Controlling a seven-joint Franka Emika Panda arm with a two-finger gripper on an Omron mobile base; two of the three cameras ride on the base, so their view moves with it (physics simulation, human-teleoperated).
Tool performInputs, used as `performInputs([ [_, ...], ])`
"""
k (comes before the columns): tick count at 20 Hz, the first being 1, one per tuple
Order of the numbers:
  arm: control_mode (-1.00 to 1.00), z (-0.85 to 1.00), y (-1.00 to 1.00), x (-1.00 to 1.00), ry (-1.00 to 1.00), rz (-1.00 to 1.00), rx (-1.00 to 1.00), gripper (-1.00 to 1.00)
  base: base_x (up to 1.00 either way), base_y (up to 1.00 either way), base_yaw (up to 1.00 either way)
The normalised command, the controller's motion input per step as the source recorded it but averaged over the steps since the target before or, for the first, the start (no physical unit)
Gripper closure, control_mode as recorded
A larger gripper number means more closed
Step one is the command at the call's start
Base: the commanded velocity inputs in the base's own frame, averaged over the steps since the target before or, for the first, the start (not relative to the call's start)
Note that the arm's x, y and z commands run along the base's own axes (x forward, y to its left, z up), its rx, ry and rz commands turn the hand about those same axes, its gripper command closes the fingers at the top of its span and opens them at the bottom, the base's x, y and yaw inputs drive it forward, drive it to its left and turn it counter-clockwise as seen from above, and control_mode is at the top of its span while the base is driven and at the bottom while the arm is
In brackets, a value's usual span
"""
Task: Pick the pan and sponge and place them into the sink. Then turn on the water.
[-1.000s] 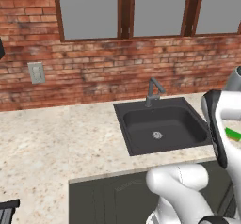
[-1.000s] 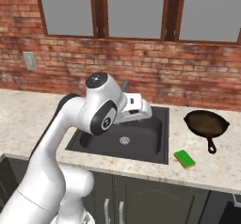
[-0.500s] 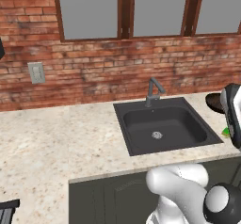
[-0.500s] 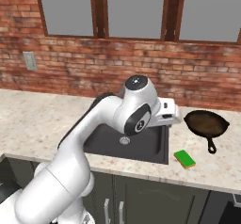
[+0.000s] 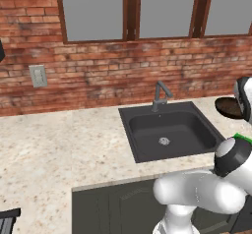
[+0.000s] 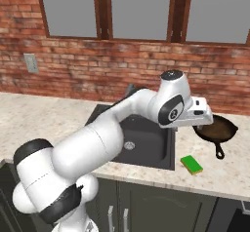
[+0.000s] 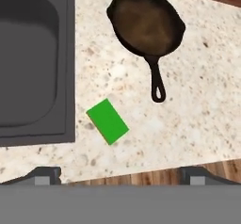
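Observation:
The dark brown pan [image 7: 146, 23] lies on the speckled counter right of the sink [image 7: 33, 63], its handle [image 7: 157, 82] pointing toward the counter's front edge. The green sponge [image 7: 107, 121] lies flat between the pan handle and the basin's rim. My gripper [image 7: 121, 175] hangs open and empty high above the counter, clear of both. From the right base view my white hand [image 6: 197, 111] hovers over the sink's right rim, beside the pan [image 6: 215, 128] and above the sponge [image 6: 191, 164]. No water is in view at the grey faucet [image 5: 160, 95].
The dark basin [image 5: 167, 130] holds only its round drain [image 5: 164, 140]. A brick wall with windows backs the counter [image 5: 59, 149]. Dark cabinet fronts [image 6: 161, 206] run below the counter edge. My arm crosses over the sink in the right base view.
The arm has swung to the right, from over the sink basin to above the counter beside the pan and sponge. The gripper stayed open. Pan and sponge have not moved.

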Motion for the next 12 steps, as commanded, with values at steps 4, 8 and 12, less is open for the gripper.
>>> performInputs([
  [4,-1.0,-0.51,-0.62,0.58,0.15,-0.07,0.0,-1.0,0.0,0.0,0.0],
  [8,-1.0,-0.61,-0.53,0.47,0.09,-0.05,0.0,-1.0,0.0,0.0,0.0],
  [12,-1.0,-0.62,-0.6,0.24,0.0,0.0,0.02,-1.0,0.0,0.0,0.0],
])
